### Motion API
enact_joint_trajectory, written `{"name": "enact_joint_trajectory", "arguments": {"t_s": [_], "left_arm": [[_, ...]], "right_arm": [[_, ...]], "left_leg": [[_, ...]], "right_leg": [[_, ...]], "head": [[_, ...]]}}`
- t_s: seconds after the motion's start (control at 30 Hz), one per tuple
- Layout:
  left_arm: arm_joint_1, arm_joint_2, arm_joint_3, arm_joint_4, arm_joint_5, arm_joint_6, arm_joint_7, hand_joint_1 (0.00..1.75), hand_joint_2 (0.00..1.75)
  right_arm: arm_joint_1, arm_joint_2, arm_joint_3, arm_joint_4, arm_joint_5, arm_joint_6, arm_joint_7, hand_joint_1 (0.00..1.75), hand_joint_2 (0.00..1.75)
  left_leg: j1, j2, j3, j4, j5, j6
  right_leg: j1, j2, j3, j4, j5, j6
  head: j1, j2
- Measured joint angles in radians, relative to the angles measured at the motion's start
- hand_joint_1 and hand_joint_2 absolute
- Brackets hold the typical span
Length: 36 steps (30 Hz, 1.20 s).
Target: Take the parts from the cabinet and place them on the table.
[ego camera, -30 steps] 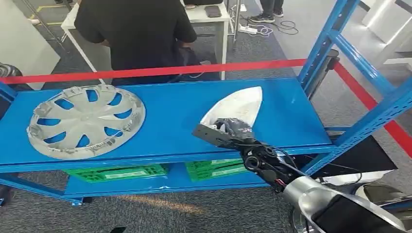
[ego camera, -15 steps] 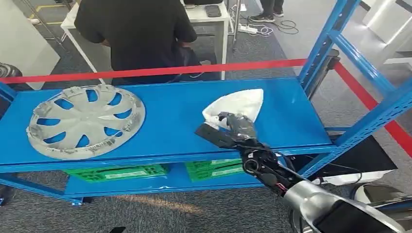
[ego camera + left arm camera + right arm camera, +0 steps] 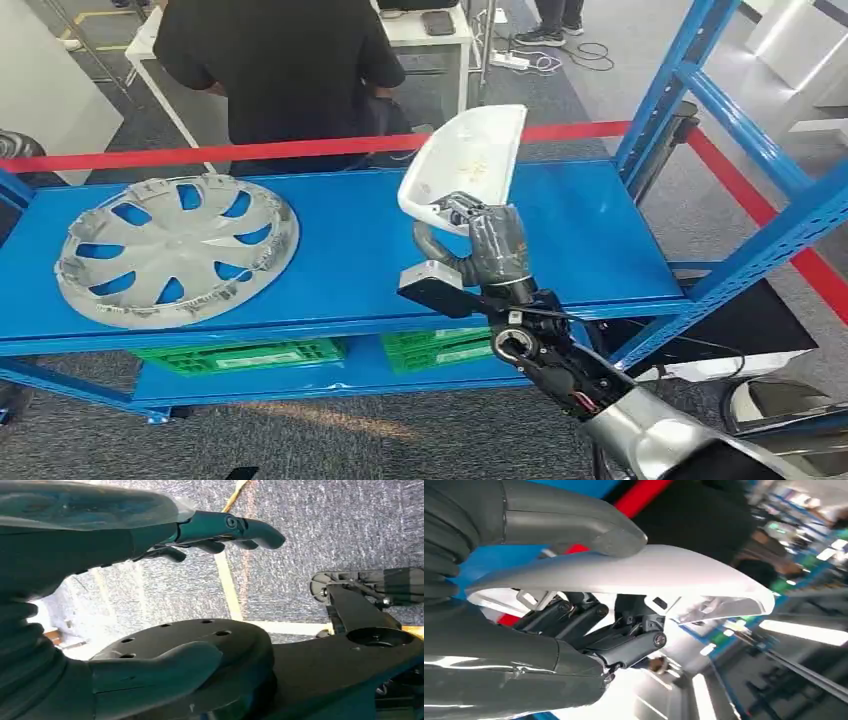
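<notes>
On the left of the blue shelf (image 3: 330, 250) lies a silver hubcap (image 3: 177, 248), flat on its back, well apart from everything else on that level. Under the shelf, on the lower level, green crates (image 3: 240, 354) sit side by side. Behind the shelf runs a red tape (image 3: 300, 148), and past it a person in a black top (image 3: 280, 60) sits at a white table (image 3: 430, 35).

Toward the middle of the shelf, the right hand (image 3: 478, 235) grips a white plastic cover (image 3: 465, 160) by its lower end. The cover is clear of the shelf surface and tipped up on end, its hollow inner side facing the camera and its narrower end reaching above the red tape. In the right wrist view the thumb (image 3: 574, 522) presses on the outer white shell (image 3: 634, 572) while the dark fingers (image 3: 624, 645) curl underneath into the hollow side, so the cover is clamped between them. The silver right arm (image 3: 650, 430) comes in from the lower right corner.

On the right, blue uprights (image 3: 680, 75) of the rack slant up out of frame, with grey carpet (image 3: 620, 90) beyond.

The left hand (image 3: 100, 555) hangs over grey carpet with a yellow line (image 3: 227, 580) on it; its fingers (image 3: 235, 527) are stretched out, apart from the thumb (image 3: 160, 665), with nothing between them.
</notes>
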Motion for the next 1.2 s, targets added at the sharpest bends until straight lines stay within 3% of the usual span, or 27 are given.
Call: {"name": "enact_joint_trajectory", "arguments": {"t_s": [0.13, 0.2, 0.23, 0.27, 0.33, 0.4, 0.53, 0.7, 0.77, 0.93, 1.07, 1.2], "left_arm": [[-0.004, -0.002, 0.000, 0.000, -0.003, 0.000, -0.003, 0.00, 1.75], [-0.007, -0.003, 0.000, 0.000, -0.004, 0.000, -0.002, 0.00, 1.75], [-0.010, -0.003, 0.000, 0.000, -0.007, 0.000, 0.006, 0.00, 1.75], [-0.012, -0.005, 0.000, 0.000, -0.008, 0.000, 0.010, 0.00, 1.75], [-0.016, -0.005, 0.000, 0.000, -0.010, 0.000, 0.018, 0.00, 1.75], [-0.020, -0.006, 0.000, 0.000, -0.010, 0.000, 0.023, 0.00, 1.75], [-0.023, -0.007, 0.000, 0.000, -0.013, -0.002, 0.025, 0.00, 1.75], [-0.030, -0.010, -0.001, 0.000, -0.011, -0.002, 0.029, 0.00, 1.75], [-0.031, -0.010, -0.001, 0.000, -0.009, -0.002, 0.029, 0.00, 1.75], [-0.029, -0.010, -0.001, 0.000, 0.001, -0.002, 0.028, 0.00, 1.75], [-0.026, -0.010, -0.001, 0.000, 0.005, 0.001, 0.027, 0.00, 1.75], [-0.023, -0.010, -0.001, 0.000, 0.008, 0.001, 0.030, 0.00, 1.75]], "right_arm": [[0.008, 0.018, -0.021, -0.037, -0.002, 0.000, -0.027, 1.75, 1.75], [0.007, 0.021, -0.026, -0.046, -0.068, 0.002, -0.027, 1.75, 1.75], [0.005, 0.021, -0.024, -0.046, -0.160, 0.018, -0.030, 1.75, 1.75], [0.002, 0.021, -0.022, -0.046, -0.271, 0.066, -0.031, 1.75, 1.75], [-0.007, 0.021, -0.019, -0.040, -0.570, 0.248, -0.039, 1.75, 1.75], [-0.009, 0.024, -0.014, -0.031, -0.740, 0.365, -0.058, 1.75, 1.75], [-0.022, 0.031, -0.001, -0.016, -0.773, 0.440, -0.061, 1.75, 1.75], [-0.058, 0.053, 0.051, 0.017, -0.934, 0.777, -0.067, 1.75, 1.75], [-0.072, 0.077, 0.085, 0.023, -0.962, 0.871, -0.067, 1.75, 1.75], [-0.092, 0.115, 0.156, 0.021, -1.038, 0.982, -0.030, 1.75, 1.75], [-0.103, 0.132, 0.214, 0.003, -1.032, 0.999, -0.022, 1.75, 1.75], [-0.112, 0.140, 0.259, -0.018, -1.003, 1.004, -0.016, 1.75, 1.75]], "left_leg": [[0.000, 0.000, 0.000, 0.000, 0.000, 0.000], [0.000, 0.000, 0.000, 0.000, 0.000, 0.000], [0.000, 0.000, 0.000, 0.000, 0.000, 0.000], [0.000, 0.000, 0.000, 0.000, 0.000, 0.000], [0.000, 0.000, 0.000, 0.000, 0.000, 0.000], [0.000, 0.000, -0.001, 0.000, 0.000, 0.000], [0.000, -0.002, -0.001, 0.000, 0.000, 0.001], [0.000, -0.001, -0.002, -0.001, 0.000, 0.001], [0.000, -0.001, -0.002, -0.001, 0.000, 0.001], [0.000, -0.001, -0.002, -0.001, 0.000, 0.001], [0.000, -0.002, -0.002, -0.001, 0.000, 0.001], [-0.002, -0.002, -0.005, 0.007, -0.005, 0.011]], "right_leg": [[0.000, 0.000, 0.000, 0.000, 0.000, 0.000], [0.000, 0.000, 0.000, 0.000, 0.000, 0.000], [0.000, 0.000, 0.000, 0.000, 0.000, 0.000], [0.000, 0.000, 0.001, 0.000, 0.000, 0.000], [0.000, 0.000, 0.000, 0.000, 0.000, 0.000], [0.000, 0.000, 0.000, 0.000, 0.000, 0.000], [0.000, -0.002, 0.000, 0.000, 0.000, 0.000], [0.000, 0.000, -0.001, 0.000, 0.000, 0.000], [0.000, -0.001, -0.001, 0.000, 0.000, 0.000], [0.001, -0.001, -0.001, 0.000, -0.001, 0.000], [0.001, -0.001, -0.001, 0.000, -0.001, 0.000], [-0.004, -0.001, 0.001, -0.002, 0.000, 0.008]], "head": [[0.000, 0.000], [0.000, 0.000], [0.000, 0.000], [0.000, 0.000], [0.000, 0.000], [0.000, 0.000], [0.000, 0.000], [0.000, 0.000], [0.000, 0.000], [0.000, 0.000], [0.000, 0.000], [0.000, 0.000]]}}
